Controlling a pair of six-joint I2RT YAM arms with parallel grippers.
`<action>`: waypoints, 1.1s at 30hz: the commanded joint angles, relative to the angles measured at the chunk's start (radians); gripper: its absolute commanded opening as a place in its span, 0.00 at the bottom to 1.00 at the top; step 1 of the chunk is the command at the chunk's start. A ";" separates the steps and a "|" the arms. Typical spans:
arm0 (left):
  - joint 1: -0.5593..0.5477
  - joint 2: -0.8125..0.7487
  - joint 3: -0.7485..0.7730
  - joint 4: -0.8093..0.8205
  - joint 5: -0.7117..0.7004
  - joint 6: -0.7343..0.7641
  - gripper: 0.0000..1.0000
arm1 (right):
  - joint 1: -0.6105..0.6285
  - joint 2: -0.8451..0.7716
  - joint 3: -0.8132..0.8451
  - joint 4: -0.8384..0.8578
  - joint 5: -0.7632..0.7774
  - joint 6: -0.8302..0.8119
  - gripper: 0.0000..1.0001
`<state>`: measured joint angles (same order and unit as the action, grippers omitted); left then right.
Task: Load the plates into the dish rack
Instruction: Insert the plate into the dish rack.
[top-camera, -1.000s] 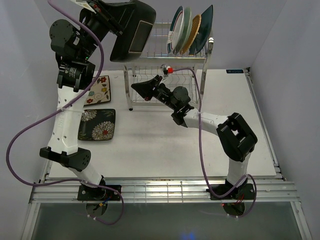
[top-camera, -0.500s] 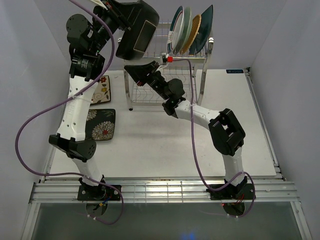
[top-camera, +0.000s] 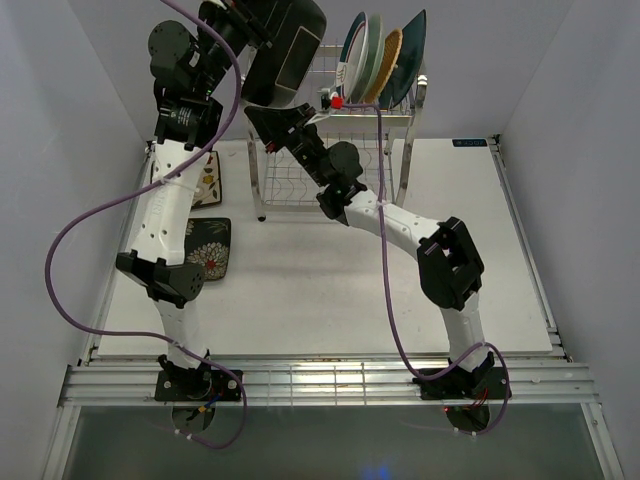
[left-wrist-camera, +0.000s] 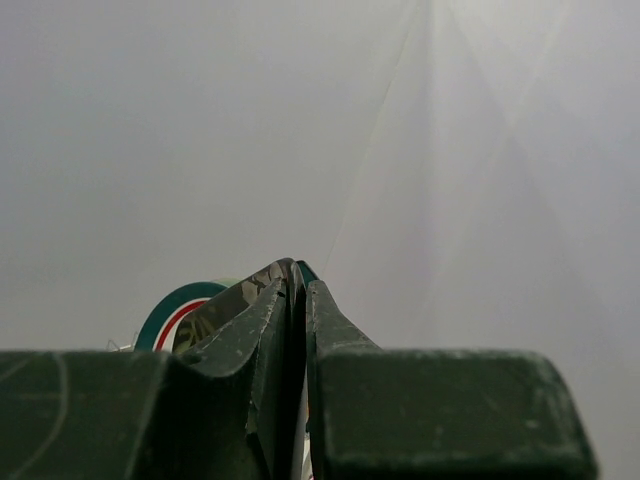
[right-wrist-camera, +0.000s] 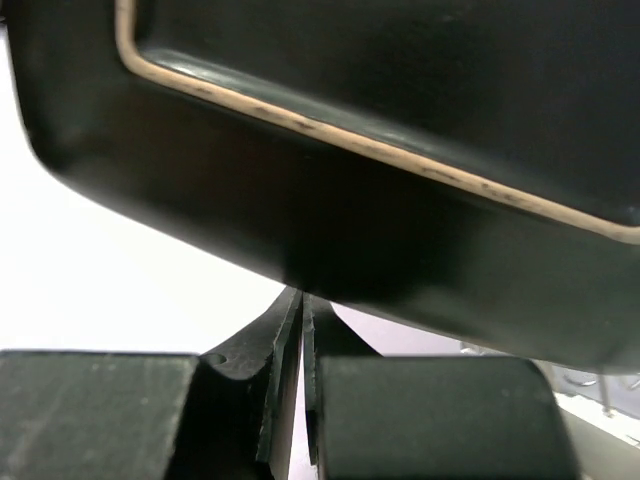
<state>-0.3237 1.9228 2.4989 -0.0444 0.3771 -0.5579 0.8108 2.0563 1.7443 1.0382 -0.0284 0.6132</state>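
Note:
My left gripper (top-camera: 252, 28) is raised high and shut on the rim of a dark squarish plate (top-camera: 287, 52), which hangs on edge beside the left end of the dish rack's (top-camera: 405, 125) top tier. In the left wrist view the fingers (left-wrist-camera: 262, 320) pinch the thin rim (left-wrist-camera: 291, 272). My right gripper (top-camera: 264, 122) is shut with nothing in it, its tips (right-wrist-camera: 302, 296) right up against the plate's dark underside (right-wrist-camera: 420, 90). Several plates (top-camera: 378, 62) stand in the top tier. A cream floral plate (top-camera: 205, 182) and a dark floral plate (top-camera: 205, 250) lie on the table at the left.
The rack's lower tier (top-camera: 300, 185) stands behind my right arm. A teal and red rimmed plate (left-wrist-camera: 168, 308) shows past my left fingers. The white table (top-camera: 330, 290) is walled in at the back and on both sides.
My left arm has swung right with the dark plate, bringing it closer to the rack's top tier. My right gripper has risen up and to the left, under the plate.

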 joint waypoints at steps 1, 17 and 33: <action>-0.011 -0.036 0.078 0.138 -0.043 0.012 0.00 | -0.005 0.005 0.069 -0.021 0.076 -0.055 0.08; -0.087 0.061 0.161 0.147 -0.128 0.108 0.00 | -0.074 -0.042 0.041 -0.067 0.102 -0.043 0.08; -0.169 0.143 0.132 0.202 -0.322 0.233 0.00 | -0.148 -0.119 -0.115 -0.010 0.134 -0.010 0.08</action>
<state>-0.4747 2.1178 2.6076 0.0380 0.1432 -0.3485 0.6933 1.9995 1.6463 0.9600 0.0540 0.6044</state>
